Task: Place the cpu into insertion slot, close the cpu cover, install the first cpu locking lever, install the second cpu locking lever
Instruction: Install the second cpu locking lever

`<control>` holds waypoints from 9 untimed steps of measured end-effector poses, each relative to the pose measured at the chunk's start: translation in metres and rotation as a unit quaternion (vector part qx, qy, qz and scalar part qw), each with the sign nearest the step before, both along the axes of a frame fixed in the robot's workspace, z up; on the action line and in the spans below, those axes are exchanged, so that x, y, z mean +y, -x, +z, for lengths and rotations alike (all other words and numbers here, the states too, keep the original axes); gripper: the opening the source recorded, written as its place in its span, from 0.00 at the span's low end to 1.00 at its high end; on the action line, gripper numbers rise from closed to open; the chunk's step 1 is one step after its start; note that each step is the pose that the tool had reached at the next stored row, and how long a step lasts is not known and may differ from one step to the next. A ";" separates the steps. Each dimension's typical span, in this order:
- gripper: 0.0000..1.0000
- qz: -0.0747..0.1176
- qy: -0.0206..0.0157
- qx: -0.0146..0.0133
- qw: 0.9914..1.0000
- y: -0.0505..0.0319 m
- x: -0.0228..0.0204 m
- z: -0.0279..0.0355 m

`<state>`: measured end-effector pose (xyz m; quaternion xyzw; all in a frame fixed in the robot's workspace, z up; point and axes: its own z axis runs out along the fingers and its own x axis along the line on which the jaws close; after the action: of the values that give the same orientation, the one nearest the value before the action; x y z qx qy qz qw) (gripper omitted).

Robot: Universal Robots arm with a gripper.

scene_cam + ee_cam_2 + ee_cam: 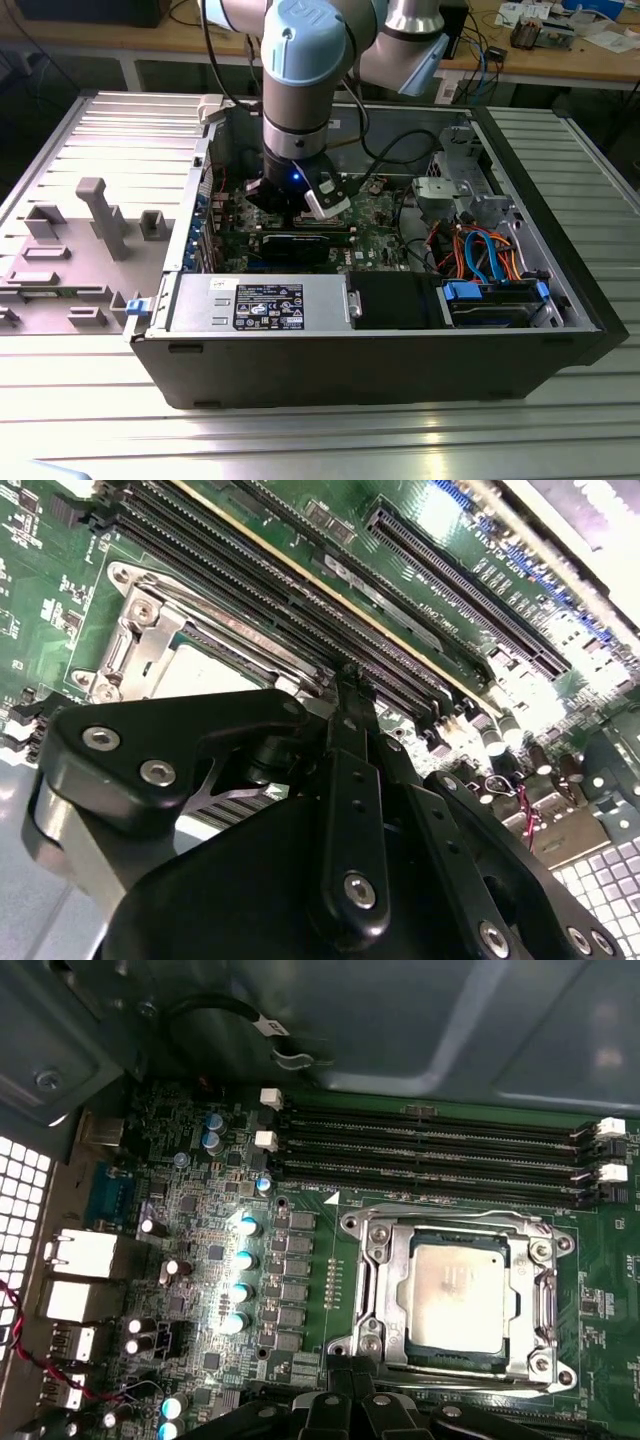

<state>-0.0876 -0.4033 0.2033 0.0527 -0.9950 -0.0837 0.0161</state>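
Hanging low inside the open case (pixel 560 300), the arm (pixel 298 90) sets its gripper (pixel 345 1400) over the green board (pixel 200 1240), just beside the slot (pixel 455 1300). Its cover (pixel 375 1290) frames the cpu (pixel 458 1295), which lies flat and square in the slot, dull metal top showing. Whether the levers are latched is hard to make out. The gripper's dark linkage hides the slot's near edge, and the jaws stand shut on nothing.
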 end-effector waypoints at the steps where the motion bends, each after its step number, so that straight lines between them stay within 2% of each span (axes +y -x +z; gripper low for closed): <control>1: 0.11 0.000 0.000 0.000 1.000 0.0006 0.0003 -0.0009; 3: 0.11 0.000 -0.003 0.000 1.000 0.0015 0.0007 -0.0031; 9: 0.11 0.000 -0.003 0.000 1.000 0.0041 0.0029 -0.0036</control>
<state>-0.0917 -0.4004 0.1997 0.0527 -0.9947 -0.0864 0.0159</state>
